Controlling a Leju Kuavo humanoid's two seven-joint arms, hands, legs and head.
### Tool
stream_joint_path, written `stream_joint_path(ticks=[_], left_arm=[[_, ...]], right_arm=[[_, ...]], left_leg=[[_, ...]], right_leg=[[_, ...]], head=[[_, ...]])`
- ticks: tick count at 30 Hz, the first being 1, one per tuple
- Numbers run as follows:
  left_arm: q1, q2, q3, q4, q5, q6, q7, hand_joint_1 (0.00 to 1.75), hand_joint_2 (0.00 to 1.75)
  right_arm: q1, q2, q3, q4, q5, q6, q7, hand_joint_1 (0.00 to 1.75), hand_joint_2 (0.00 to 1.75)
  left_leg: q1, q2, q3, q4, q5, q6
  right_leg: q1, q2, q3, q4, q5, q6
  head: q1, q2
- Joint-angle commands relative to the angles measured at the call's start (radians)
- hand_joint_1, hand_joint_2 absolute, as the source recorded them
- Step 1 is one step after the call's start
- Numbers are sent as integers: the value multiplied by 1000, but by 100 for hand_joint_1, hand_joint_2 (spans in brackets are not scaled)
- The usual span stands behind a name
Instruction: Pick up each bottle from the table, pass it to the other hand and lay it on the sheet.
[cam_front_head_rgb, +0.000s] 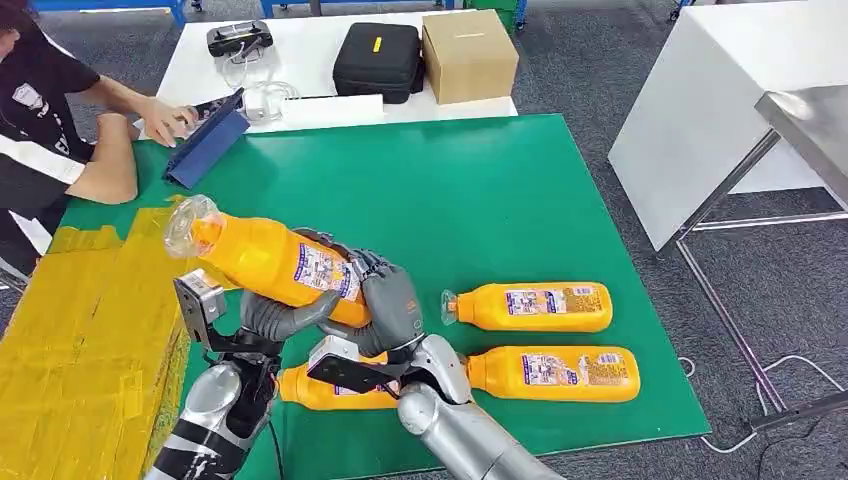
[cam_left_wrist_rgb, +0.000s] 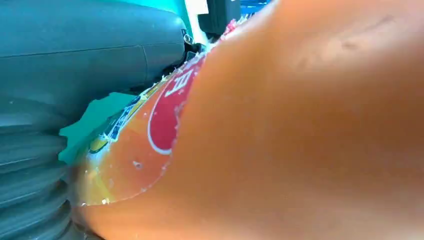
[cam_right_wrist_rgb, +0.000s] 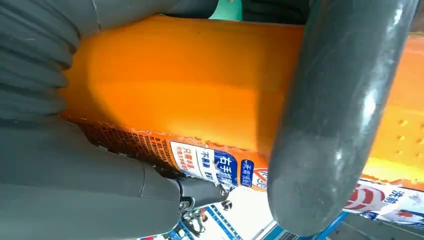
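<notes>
While both hands are gripping the raised bottle (cam_front_head_rgb: 265, 262), you're mid-handover: yellow sheet (cam_front_head_rgb: 80, 340) is waiting at far left, left hand (cam_front_head_rgb: 272, 318) is cupping the bottle's underside, right hand (cam_front_head_rgb: 385, 300) is wrapping its labelled base. Judgement: be confirming the left hand's grip before loosening the right. Three bottles (cam_front_head_rgb: 530, 306) are lying on the green table (cam_front_head_rgb: 450, 200), further right.

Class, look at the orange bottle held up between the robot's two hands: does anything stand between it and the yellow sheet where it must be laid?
Nothing visible does. The held bottle, gripped by the left hand and right hand, hangs just beside the yellow sheet, whose near surface is bare. The person's arm rests by the sheet's far end.
</notes>
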Motion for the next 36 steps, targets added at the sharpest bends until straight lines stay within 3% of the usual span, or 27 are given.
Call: stream_joint_path(ticks=[1,15,16,17,18,20,23,25,26,28,29,32,36], left_arm=[[-75,-4,50,57,7,20,11,175,175],[-75,-4,50,57,7,20,11,175,175],[-75,-4,50,57,7,20,11,175,175],[-207,158,115,324,-495,523,514,175,175],[-258,173,233,427,-872,779,525,175,175],[-288,160,359,487,-1468,779,394,175,175],[-285,140,360,486,-1492,779,408,175,175],[-285,140,360,486,-1492,779,408,175,175],[-278,119,356,478,-1517,779,429,175,175],[-278,119,356,478,-1517,779,429,175,175],[-278,119,356,478,-1517,779,429,175,175],[-278,119,356,478,-1517,779,429,175,175],[-279,113,361,487,-1529,779,430,175,175]], right_arm=[[1,-36,62,38,11,4,-12,175,175],[1,-36,62,38,11,4,-12,175,175],[1,-36,62,38,11,4,-12,0,175],[85,-92,-34,-282,-223,64,-56,0,175],[114,-137,-45,-443,-188,129,48,0,175],[140,-150,-73,-541,-157,187,103,0,175],[143,-144,-69,-521,-154,187,98,0,175],[143,-144,-69,-521,-154,187,98,0,175],[142,-136,-67,-495,-147,174,86,0,175],[142,-136,-67,-495,-147,174,86,0,175],[142,-136,-67,-495,-147,174,86,0,175],[142,-136,-67,-495,-147,174,86,0,175],[136,-127,-69,-475,-147,169,77,0,175]], left_leg=[[2,-4,4,0,-2,-1],[3,-4,6,1,-3,-2],[3,-5,7,1,-4,-2],[3,-5,8,2,-4,-2],[2,-4,5,0,-2,-2],[3,-6,6,0,-1,-3],[5,-8,3,1,2,-2],[4,13,3,0,-2,-9],[5,11,-2,1,1,-8],[5,-12,0,2,4,-3],[5,-15,2,0,4,-3],[7,-5,-1,1,2,-5],[5,-7,1,1,2,-5]], right_leg=[[2,-3,5,-1,-2,-2],[3,-3,8,-1,-3,-3],[3,-3,9,0,-4,-3],[3,-3,10,0,-4,-3],[2,-2,6,-1,-2,-2],[3,-4,7,1,-2,-4],[5,-6,7,2,-2,-5],[5,14,-2,2,5,-10],[5,11,-8,1,7,-8],[4,-10,-8,2,-2,-5],[3,-14,-4,1,-5,-5],[5,-5,1,1,1,-6],[5,-6,2,2,-1,-6]], head=[[0,0],[0,0],[0,0],[0,0],[0,0],[-1,0],[6,0],[-9,0],[-12,0],[-8,0],[-5,0],[-5,0],[-5,0]])
